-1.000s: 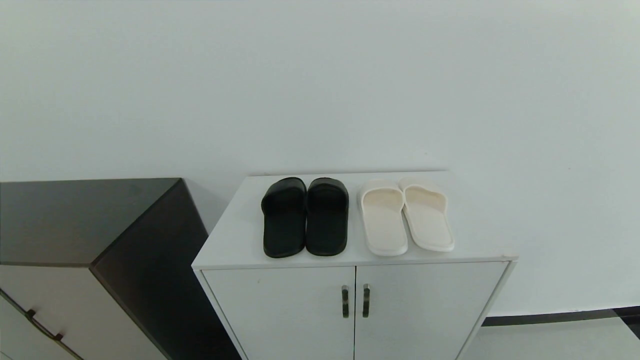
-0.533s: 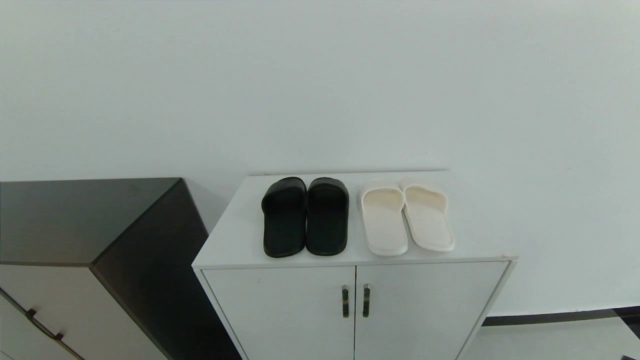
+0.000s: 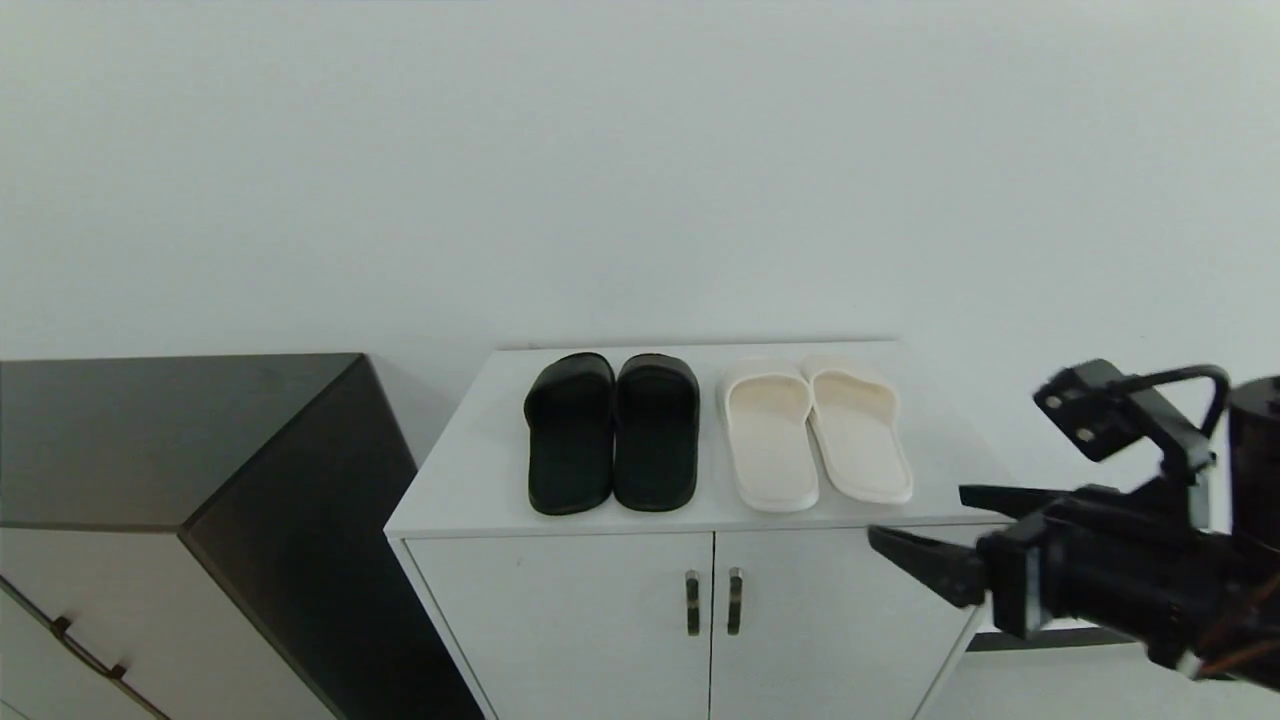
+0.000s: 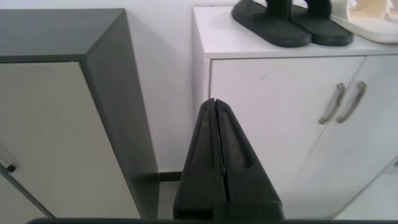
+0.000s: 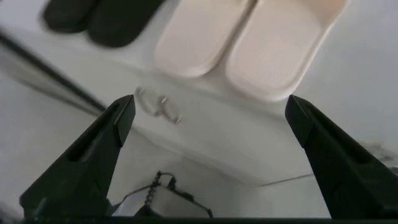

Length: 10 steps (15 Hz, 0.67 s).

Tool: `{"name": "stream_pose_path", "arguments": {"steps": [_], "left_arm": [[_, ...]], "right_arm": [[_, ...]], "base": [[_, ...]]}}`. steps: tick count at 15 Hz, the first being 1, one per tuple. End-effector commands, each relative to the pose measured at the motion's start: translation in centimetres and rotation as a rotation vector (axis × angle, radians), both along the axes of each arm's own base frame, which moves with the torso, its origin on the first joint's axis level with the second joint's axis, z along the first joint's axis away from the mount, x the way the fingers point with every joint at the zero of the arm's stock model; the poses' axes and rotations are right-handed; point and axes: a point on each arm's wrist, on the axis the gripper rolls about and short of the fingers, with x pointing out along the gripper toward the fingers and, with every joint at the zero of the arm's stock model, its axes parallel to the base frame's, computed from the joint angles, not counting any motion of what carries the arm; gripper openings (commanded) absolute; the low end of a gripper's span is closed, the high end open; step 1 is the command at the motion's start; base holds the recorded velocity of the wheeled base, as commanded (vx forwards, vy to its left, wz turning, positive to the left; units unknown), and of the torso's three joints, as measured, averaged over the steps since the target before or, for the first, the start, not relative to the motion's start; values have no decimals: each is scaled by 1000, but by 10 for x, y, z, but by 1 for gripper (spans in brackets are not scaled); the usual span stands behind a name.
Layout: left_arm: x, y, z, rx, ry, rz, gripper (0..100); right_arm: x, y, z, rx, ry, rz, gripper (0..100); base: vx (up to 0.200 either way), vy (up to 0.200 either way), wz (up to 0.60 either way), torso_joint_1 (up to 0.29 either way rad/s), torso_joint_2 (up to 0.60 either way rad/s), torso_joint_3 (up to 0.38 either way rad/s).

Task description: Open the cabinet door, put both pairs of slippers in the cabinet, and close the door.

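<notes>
Your right tool (image 3: 920,514) gapes wide near the shut cabinet (image 3: 560,620), ready to take a handle (image 3: 735,600); your left tool (image 4: 216,106) sits closed

Right arm (image 3: 1120,580) stretched level across from the right of the white cabinet (image 3: 600,620), right gripper (image 3: 917,512) at the cabinet's top front right corner, jaws spread wide, left gripper (image 4: 215,107) low before the cabinet's left side, jaws pressed together

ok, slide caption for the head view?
Right gripper, jaws open, near closed white cabinet topped with black slippers and cream slippers.
</notes>
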Motion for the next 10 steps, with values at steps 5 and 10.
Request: {"name": "stream_pose_path", "arguments": {"steps": [5,10], "left_arm": [[0,0,0,-7,0,1,0],[0,0,0,-10,0,1,0]], "right_arm": [[106,95,-23,-59,-51,-283,100],[139,99,-35,-43,-84,-382,100]], "base": [[0,0,0,0,0,0],[0,0,0,0,0,0]]}}
